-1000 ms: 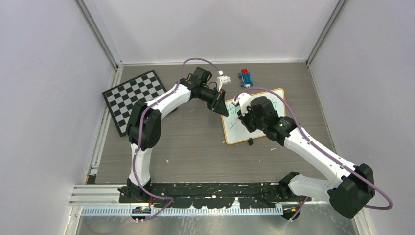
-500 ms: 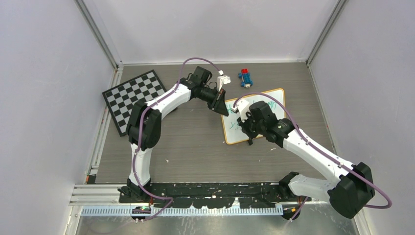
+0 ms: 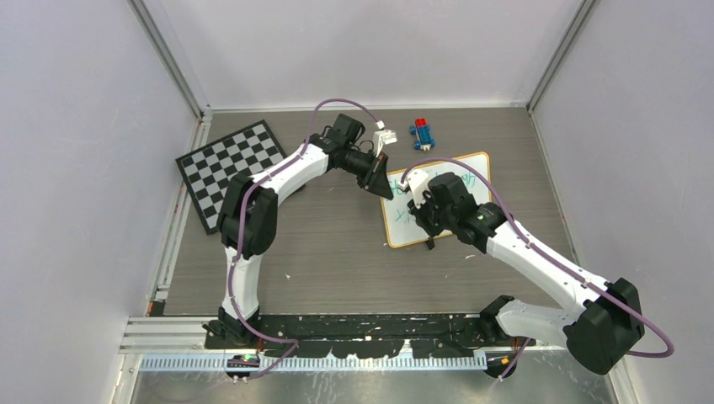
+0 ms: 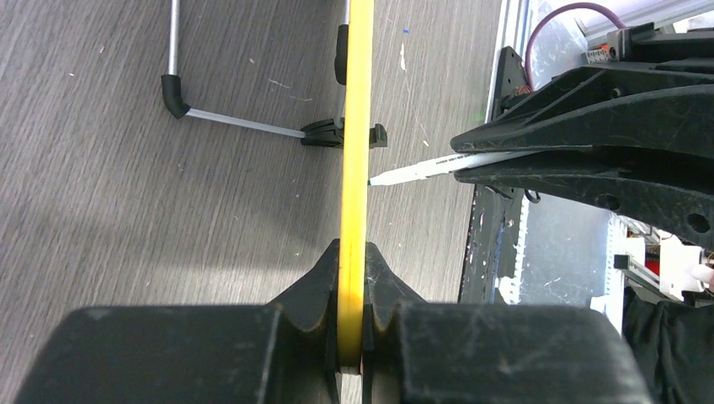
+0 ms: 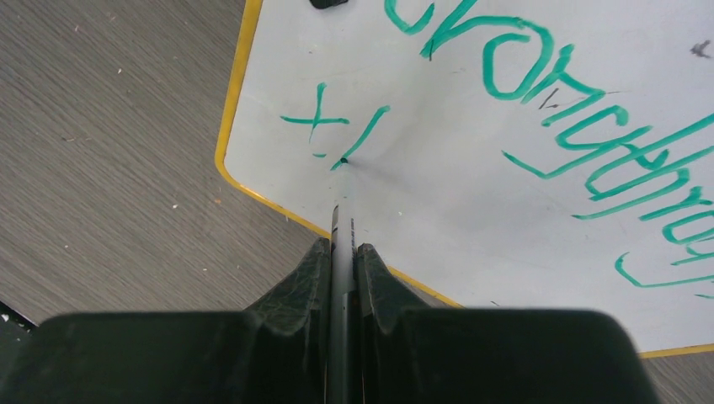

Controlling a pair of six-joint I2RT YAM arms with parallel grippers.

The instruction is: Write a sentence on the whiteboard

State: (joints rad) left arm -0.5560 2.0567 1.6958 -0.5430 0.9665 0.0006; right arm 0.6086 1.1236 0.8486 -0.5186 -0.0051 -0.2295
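The whiteboard [image 3: 402, 233] lies at the right of the table, its yellow-tan frame edge-on in the left wrist view [image 4: 360, 126]. My left gripper [image 3: 384, 185] [image 4: 352, 278] is shut on the board's left edge. The right gripper [image 3: 418, 206] [image 5: 343, 252] is shut on a grey marker [image 5: 341, 215], whose tip touches the white surface [image 5: 471, 210] near the board's lower corner. The sentence [image 5: 539, 93] is green handwriting running across the board. Below it a small green "t" [image 5: 316, 119] and a slanted stroke [image 5: 364, 133] begin a second line, with the marker tip at the stroke's lower end.
A black-and-white checkerboard [image 3: 231, 168] lies at the left. Red and blue toy blocks [image 3: 423, 133] and a small white object [image 3: 386, 135] sit at the back. The board's wire stand [image 4: 236, 122] and a black clip [image 4: 328, 133] show under its frame.
My right gripper has slid a little toward the near side of the board with the marker. The left gripper has stayed on the board's edge.
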